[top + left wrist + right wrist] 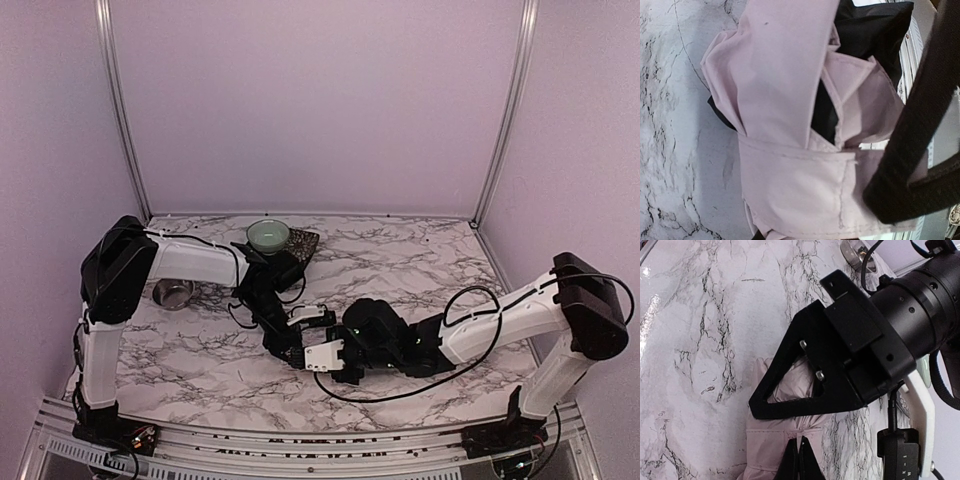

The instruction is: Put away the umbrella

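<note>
The umbrella [785, 90] lies folded on the marble table, pale pink fabric bunched up with black lining [865, 30] showing. A pink strap band [795, 175] runs across the bundle. My left gripper [288, 345] is clamped on the umbrella, and one of its black triangular fingers [790, 405] lies across the fabric in the right wrist view. My right gripper [801, 442] has its tips pressed together on the pink band of the umbrella [765, 445]. From the top view the two grippers meet at the table's middle and hide most of the umbrella.
A pale green bowl [268, 235] sits on a dark mat [303, 243] at the back. A metal cup [173, 293] stands by the left arm. A black cable [400, 392] loops over the table under the right arm.
</note>
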Controlling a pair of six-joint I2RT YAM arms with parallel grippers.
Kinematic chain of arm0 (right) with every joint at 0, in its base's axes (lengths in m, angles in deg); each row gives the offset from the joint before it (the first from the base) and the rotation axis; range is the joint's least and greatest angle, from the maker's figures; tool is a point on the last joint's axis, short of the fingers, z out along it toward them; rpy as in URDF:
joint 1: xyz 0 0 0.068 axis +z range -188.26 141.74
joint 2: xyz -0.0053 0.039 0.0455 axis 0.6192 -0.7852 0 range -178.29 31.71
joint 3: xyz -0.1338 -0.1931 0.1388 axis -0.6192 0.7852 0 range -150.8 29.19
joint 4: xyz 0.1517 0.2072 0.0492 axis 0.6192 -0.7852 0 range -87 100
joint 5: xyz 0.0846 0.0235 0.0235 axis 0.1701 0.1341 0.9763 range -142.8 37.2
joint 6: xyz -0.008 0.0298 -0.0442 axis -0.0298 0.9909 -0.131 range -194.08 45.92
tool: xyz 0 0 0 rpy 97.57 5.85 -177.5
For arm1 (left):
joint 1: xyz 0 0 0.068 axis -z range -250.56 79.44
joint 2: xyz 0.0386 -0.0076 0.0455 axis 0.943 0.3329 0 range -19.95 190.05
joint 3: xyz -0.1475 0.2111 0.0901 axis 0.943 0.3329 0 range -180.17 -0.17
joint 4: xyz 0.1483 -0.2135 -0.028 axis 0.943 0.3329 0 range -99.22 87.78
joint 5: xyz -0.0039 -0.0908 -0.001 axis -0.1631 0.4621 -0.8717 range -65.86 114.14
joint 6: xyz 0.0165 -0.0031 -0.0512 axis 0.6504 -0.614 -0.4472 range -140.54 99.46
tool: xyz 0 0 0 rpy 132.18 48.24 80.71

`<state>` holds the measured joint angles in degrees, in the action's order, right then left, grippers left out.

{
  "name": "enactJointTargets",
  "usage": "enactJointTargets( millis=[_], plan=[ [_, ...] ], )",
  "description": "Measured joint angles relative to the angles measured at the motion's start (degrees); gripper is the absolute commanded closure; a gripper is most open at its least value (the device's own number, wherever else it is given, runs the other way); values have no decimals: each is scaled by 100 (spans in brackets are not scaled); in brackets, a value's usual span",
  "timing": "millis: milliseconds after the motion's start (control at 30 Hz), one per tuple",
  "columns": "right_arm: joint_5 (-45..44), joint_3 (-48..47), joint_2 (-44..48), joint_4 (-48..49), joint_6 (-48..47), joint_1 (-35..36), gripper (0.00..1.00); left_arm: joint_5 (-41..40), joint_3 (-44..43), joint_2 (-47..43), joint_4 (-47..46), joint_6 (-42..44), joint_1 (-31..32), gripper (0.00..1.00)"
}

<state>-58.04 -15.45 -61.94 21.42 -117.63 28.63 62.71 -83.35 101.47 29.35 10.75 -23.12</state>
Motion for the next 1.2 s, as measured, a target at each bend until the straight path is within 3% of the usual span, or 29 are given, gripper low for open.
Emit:
enactJointTargets(
  millis=[200, 533, 633, 767, 1033, 1200],
  plan=[
    [0, -160, -92, -258, 310, 116, 100, 74, -125, 96, 157, -33, -7, 100],
    [-400, 138, -433, 608, 942, 184, 100, 79, -138, 122, 210, -42, -83, 100],
    [-463, 144, -442, 632, 970, 186, 90, 76, -138, 122, 210, -42, -83, 100],
    [-592, -57, -560, 291, 984, 238, 86, 39, -140, 118, 179, -44, -101, 100],
    [-1266, -7, -597, -693, 688, 365, 86, -42, -160, 111, 131, -66, -101, 100],
    [-1303, -7, -142, -1276, 616, 389, 83, -68, -179, 109, 133, -66, -101, 81]
  ],
)
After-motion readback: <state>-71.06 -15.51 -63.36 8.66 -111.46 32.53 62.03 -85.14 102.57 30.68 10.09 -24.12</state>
